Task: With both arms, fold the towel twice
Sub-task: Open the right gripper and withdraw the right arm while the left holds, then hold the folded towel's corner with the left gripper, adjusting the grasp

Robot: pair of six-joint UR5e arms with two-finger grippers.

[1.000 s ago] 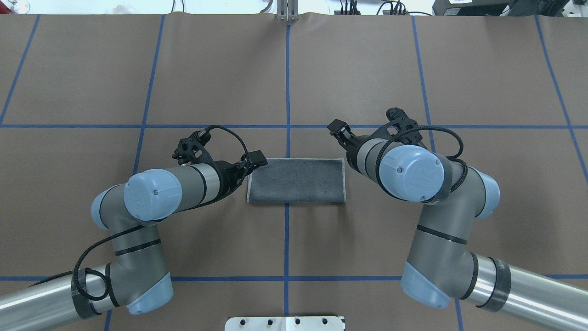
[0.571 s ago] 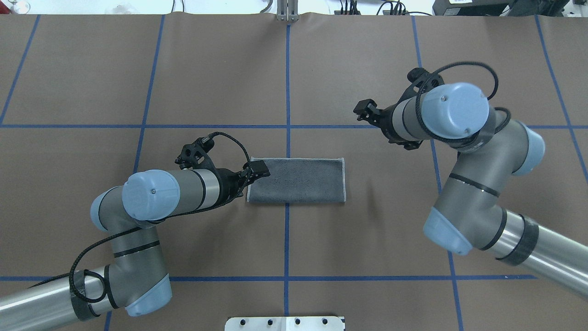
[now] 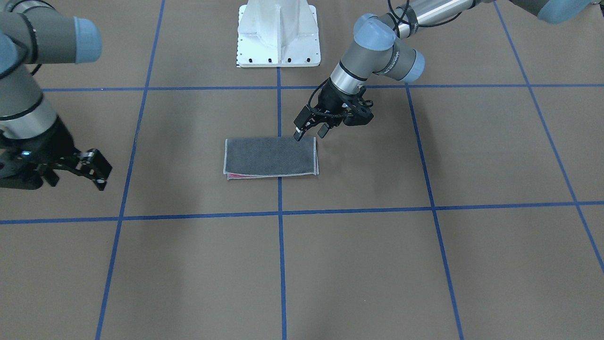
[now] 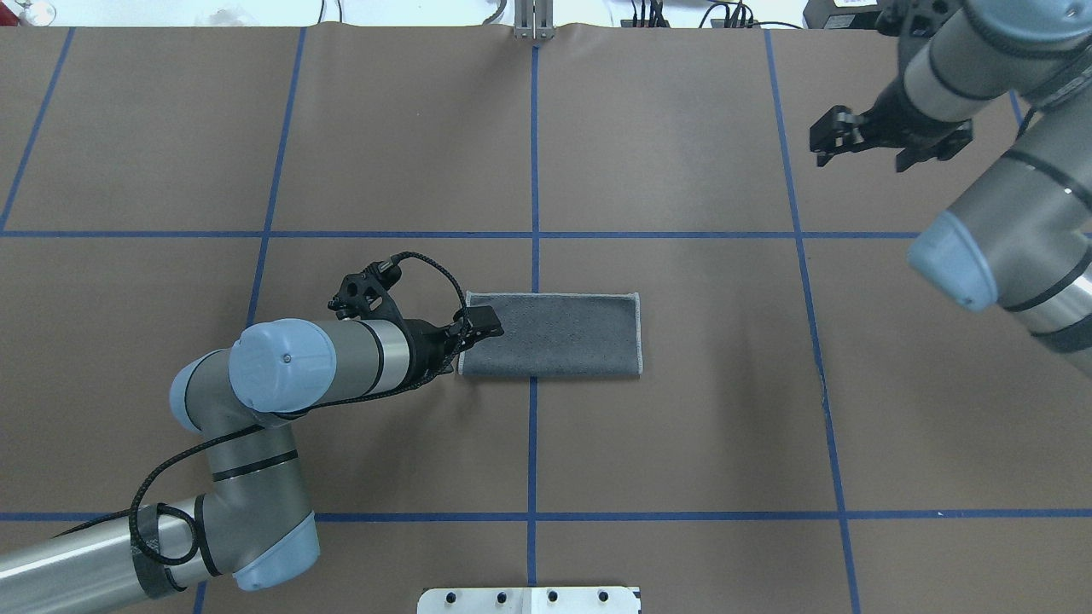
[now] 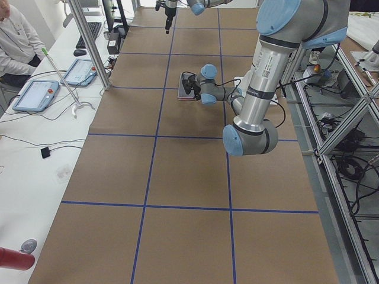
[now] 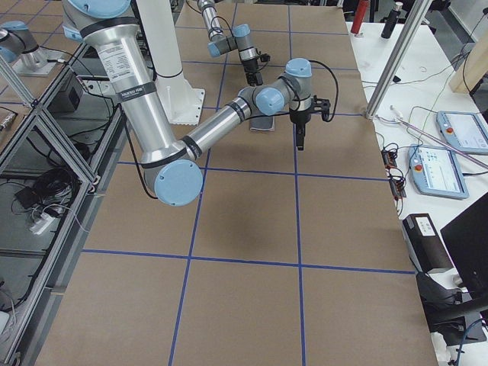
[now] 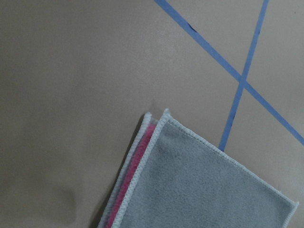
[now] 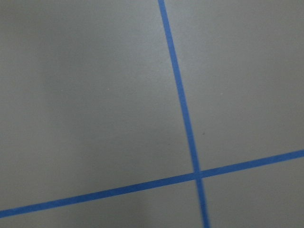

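The towel (image 4: 554, 334) lies folded once, a flat rectangle at the table's middle, dark grey face up. A pink sliver (image 3: 243, 176) shows at its far edge. The left wrist view shows one corner of the towel (image 7: 199, 190), with the pink inner layer between light grey stitched edges. My left gripper (image 4: 482, 324) is open and low over the towel's left short edge. In the front-facing view the left gripper (image 3: 310, 133) has one finger at the towel's corner and the other just off the cloth. My right gripper (image 4: 829, 141) is open and empty, far off at the back right, over bare table.
The white pedestal base (image 3: 277, 33) stands at the robot's side of the table. Blue tape lines (image 8: 183, 109) mark a grid on the brown table cover. An operator (image 5: 15, 41) and tablets (image 5: 35, 94) are at the side bench beyond the table's far edge.
My right arm has swung away from the towel's right end to the far back right. My left gripper has slid a little along the towel's left edge toward the robot.
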